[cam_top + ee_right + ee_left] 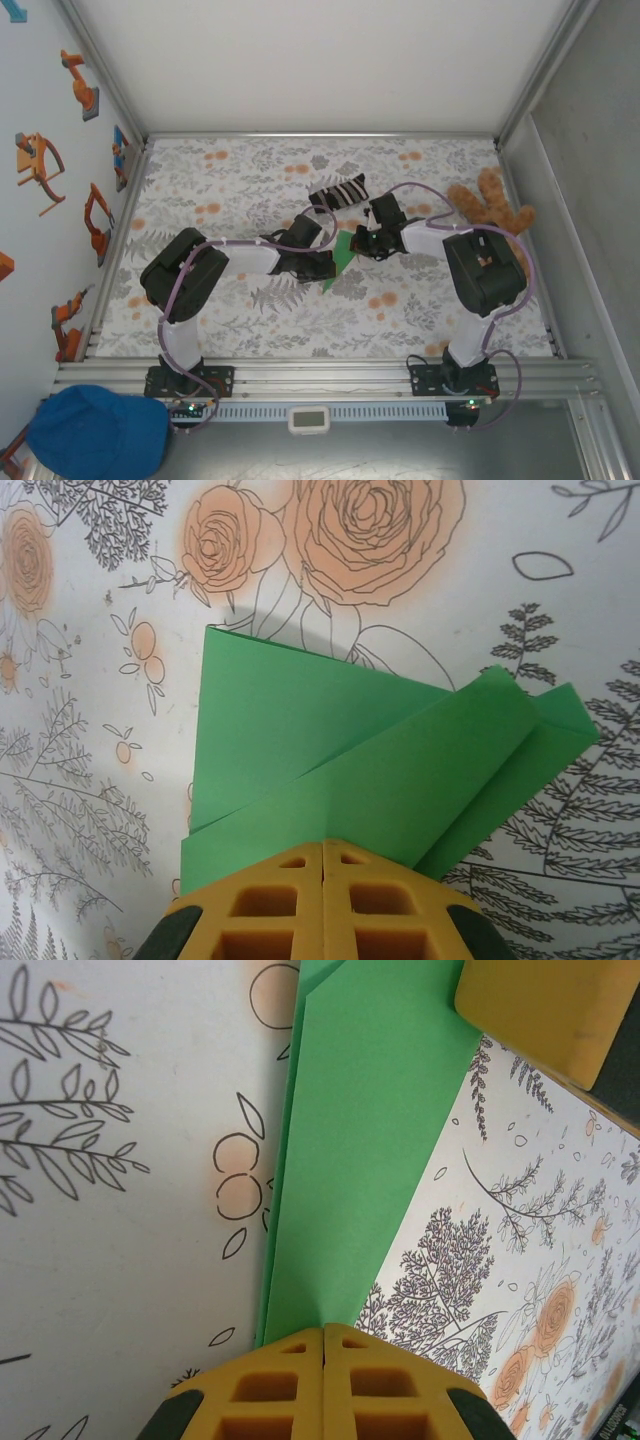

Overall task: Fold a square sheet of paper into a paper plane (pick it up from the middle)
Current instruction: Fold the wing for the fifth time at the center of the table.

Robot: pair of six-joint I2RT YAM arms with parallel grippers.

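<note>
The bright green sheet of paper point(342, 256) lies folded on the flowered tablecloth at mid-table, between the two grippers. In the left wrist view the paper point(370, 1140) is a long narrow folded strip running up from my left gripper point(323, 1328), whose yellow jaws are pressed together with the paper's end between their tips. One finger point(545, 1005) of the right gripper shows at its far end. In the right wrist view the paper point(300, 735) fans out in overlapping folded flaps, one raised, and my right gripper point(322, 842) is shut on its near edge. From above, the left gripper point(325, 263) and the right gripper point(362, 243) meet at the paper.
A black-and-white striped sock point(340, 192) lies just behind the grippers. A brown teddy bear point(492, 205) sits at the right wall. A blue cap point(95, 432) rests off the table at the near left. Metal frame walls enclose the cloth.
</note>
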